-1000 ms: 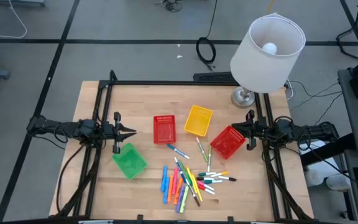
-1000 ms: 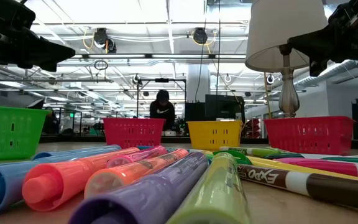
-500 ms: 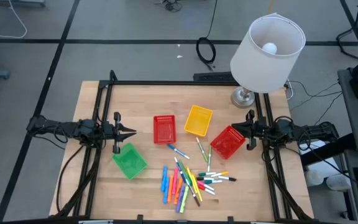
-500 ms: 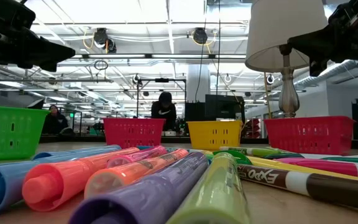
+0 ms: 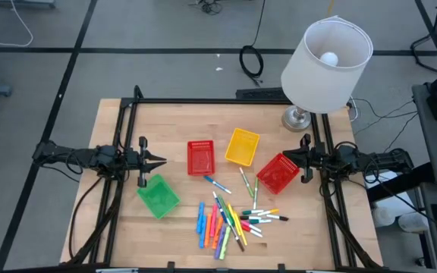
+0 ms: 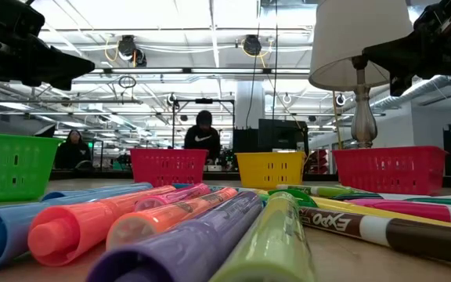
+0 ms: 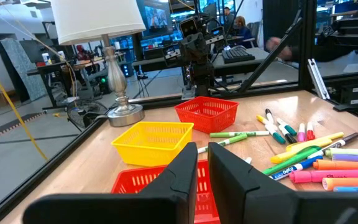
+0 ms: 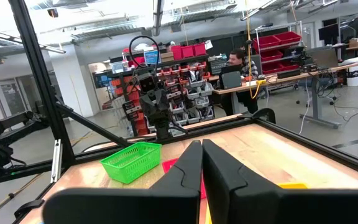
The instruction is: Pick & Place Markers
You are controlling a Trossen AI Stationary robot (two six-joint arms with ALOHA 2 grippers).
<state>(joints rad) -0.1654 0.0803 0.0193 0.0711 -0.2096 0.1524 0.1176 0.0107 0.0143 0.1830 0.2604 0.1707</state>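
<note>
While markers (image 5: 230,218) lie heaped, most point toward table's (image 5: 180,121) back edge.

Pale wood-grain worktop (image 5: 173,117), glossy plastic markers (image 5: 226,220), plastic mesh baskets (image 5: 242,146), shiny metal lamp base (image 5: 297,118), matt white shade (image 5: 326,64)

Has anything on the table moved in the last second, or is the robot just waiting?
Nothing on the table moved. Both arms wait at the table's sides, the left end effector above the green basket, the right end effector by a red basket, neither holding anything. The markers lie in the same heap. Only people in the room behind shifted a little.
</note>
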